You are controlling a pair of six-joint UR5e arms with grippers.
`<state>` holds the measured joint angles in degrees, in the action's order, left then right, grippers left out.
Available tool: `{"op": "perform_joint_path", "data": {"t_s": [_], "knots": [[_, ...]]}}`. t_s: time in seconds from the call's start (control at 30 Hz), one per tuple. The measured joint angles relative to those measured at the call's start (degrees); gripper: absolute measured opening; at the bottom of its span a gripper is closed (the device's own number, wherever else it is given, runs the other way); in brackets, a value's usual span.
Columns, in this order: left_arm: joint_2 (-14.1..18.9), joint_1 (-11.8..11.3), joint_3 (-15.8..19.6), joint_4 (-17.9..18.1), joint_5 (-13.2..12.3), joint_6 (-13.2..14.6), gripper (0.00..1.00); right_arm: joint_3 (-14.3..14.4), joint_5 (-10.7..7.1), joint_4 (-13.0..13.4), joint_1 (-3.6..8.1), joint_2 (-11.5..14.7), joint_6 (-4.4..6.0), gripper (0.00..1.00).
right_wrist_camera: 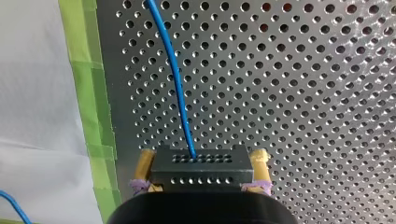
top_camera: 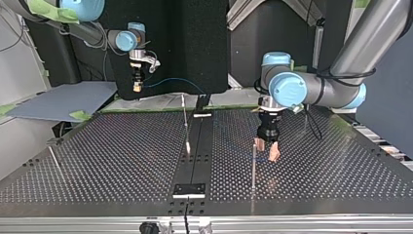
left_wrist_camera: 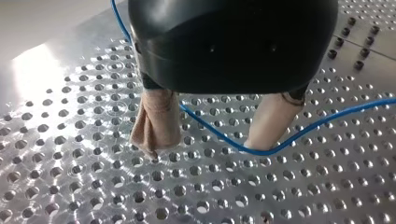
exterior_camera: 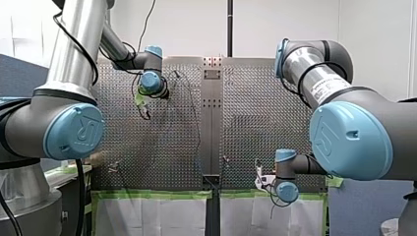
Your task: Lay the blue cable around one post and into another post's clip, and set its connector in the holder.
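1. The thin blue cable [left_wrist_camera: 219,134] lies slack on the perforated metal desk [left_wrist_camera: 65,177]. It curves between the beige-padded fingers [left_wrist_camera: 156,123] of my left gripper [left_wrist_camera: 205,144], which stand open astride it without pinching it.
2. Its dark rectangular connector [right_wrist_camera: 201,165], studded with holes, is clamped between the yellow-padded fingers [right_wrist_camera: 259,158] of my right gripper [right_wrist_camera: 203,158], near the desk's green-taped edge [right_wrist_camera: 88,93].
3. The step in hand looks like pinching the cable. Lower the left fingers until the pads bracket the strand, centre it, then close gently.
4. Hold the right grip steady and leave slack. That way the cable can bend round the thin metal post [top_camera: 253,165] just beside the left gripper without tugging the connector.
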<state>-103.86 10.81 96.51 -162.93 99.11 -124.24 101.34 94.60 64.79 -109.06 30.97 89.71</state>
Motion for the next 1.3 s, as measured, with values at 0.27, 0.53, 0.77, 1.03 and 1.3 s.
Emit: {"op": "perform_joint_path", "data": {"t_s": [0.27,0.53,0.77,1.03,1.3], "knots": [[0.8,0.4,0.1,-0.9,-0.1,-3.8,1.00,0.0,-0.03,0.0,0.11,0.0,-0.04,0.00],[1.5,0.7,0.1,-3.5,-0.2,-7.5,1.00,0.0,-0.12,-0.1,0.12,-0.1,-0.13,0.00],[4.5,1.1,0.1,-6.7,1.6,-11.0,1.00,0.0,-0.12,-0.2,0.12,-0.1,-0.13,0.00],[8.5,2.0,1.8,-10.5,5.5,-15.1,1.00,0.0,-0.11,-0.1,0.18,-0.1,0.01,0.00],[12.8,2.0,5.9,-8.8,9.7,-17.8,1.00,-0.1,-0.24,-0.2,0.29,-0.1,0.16,0.00]]}}
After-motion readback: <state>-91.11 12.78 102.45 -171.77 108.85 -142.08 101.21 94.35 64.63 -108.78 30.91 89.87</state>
